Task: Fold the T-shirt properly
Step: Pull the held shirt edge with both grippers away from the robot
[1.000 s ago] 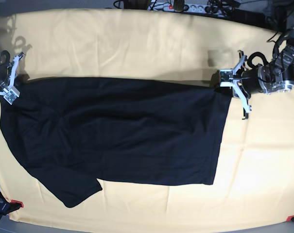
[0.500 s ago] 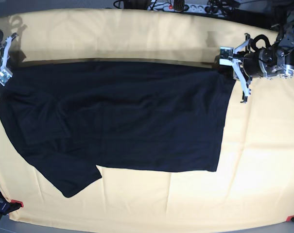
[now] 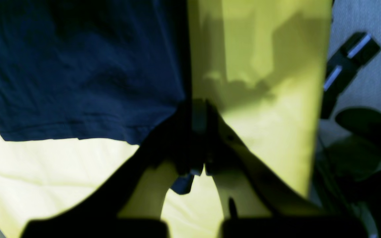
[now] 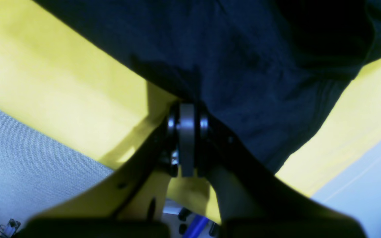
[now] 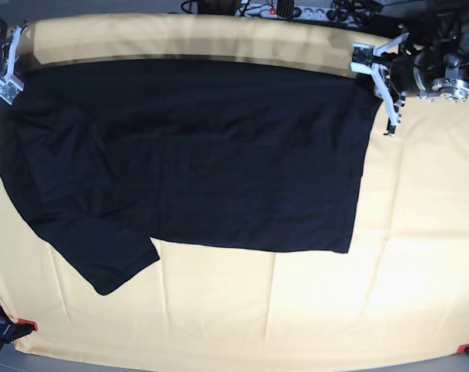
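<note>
The black T-shirt [image 5: 195, 155] hangs stretched between my two grippers, its far edge lifted above the yellow cloth and its near part and one sleeve [image 5: 110, 267] lying on the table. My left gripper [image 5: 370, 71] is shut on the T-shirt's far right corner. In the left wrist view the left gripper [image 3: 198, 114] pinches the dark fabric [image 3: 78, 72] at its edge. My right gripper [image 5: 13, 74] is shut on the far left corner. The right wrist view has the right gripper [image 4: 187, 124] closed on the T-shirt [image 4: 243, 56].
The pale yellow cloth [image 5: 296, 318] covers the whole table. Cables and a power strip [image 5: 288, 9] lie beyond the far edge. Red clamps [image 5: 25, 324] hold the cloth at the near corners. Grey floor [image 4: 18, 142] shows past the table's edge.
Both grippers have carried the T-shirt's far edge towards the back of the table, spreading more of the garment out. Both grips stay closed.
</note>
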`<state>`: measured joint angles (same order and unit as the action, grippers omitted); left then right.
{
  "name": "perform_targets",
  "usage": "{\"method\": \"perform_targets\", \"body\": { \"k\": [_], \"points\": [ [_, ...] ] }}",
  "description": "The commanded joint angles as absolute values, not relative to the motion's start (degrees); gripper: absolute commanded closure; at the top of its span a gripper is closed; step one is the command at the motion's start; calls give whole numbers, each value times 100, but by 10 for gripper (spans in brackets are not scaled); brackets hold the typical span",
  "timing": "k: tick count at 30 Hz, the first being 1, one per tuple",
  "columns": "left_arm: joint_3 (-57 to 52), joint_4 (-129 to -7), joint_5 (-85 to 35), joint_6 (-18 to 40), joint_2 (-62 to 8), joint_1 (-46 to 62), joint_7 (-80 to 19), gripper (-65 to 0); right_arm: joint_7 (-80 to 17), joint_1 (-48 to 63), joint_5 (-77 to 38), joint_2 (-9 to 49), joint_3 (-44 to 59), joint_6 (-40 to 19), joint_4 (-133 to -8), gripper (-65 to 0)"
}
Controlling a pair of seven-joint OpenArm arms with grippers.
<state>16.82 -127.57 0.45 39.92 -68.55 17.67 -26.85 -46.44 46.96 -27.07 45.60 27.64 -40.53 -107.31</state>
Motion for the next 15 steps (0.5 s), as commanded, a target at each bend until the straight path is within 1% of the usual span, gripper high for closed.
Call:
{"method": "perform_targets", "body": {
  "k": [1,4,8,15],
  "points": [
    [1616,-12864,95,4000,-6987,1785,-2757,0,-4807,4711,-2617,4670,2867,-4000,-10825,0],
    [1616,-12991,99,4000,-6989,1927,-2952,0,-5026,4713,-2622,4668,2867,-4000,-10975,0],
    [1616,-13096,97,4000,-7004,2084,-3470,0,-5242,4713,-2620,4668,2867,-4000,-11069,0],
    [1616,-13141,93,4000,-7212,2311,-3496,0,-5736,4713,-3048,4668,2867,-4000,-11069,0]
  ]
}}
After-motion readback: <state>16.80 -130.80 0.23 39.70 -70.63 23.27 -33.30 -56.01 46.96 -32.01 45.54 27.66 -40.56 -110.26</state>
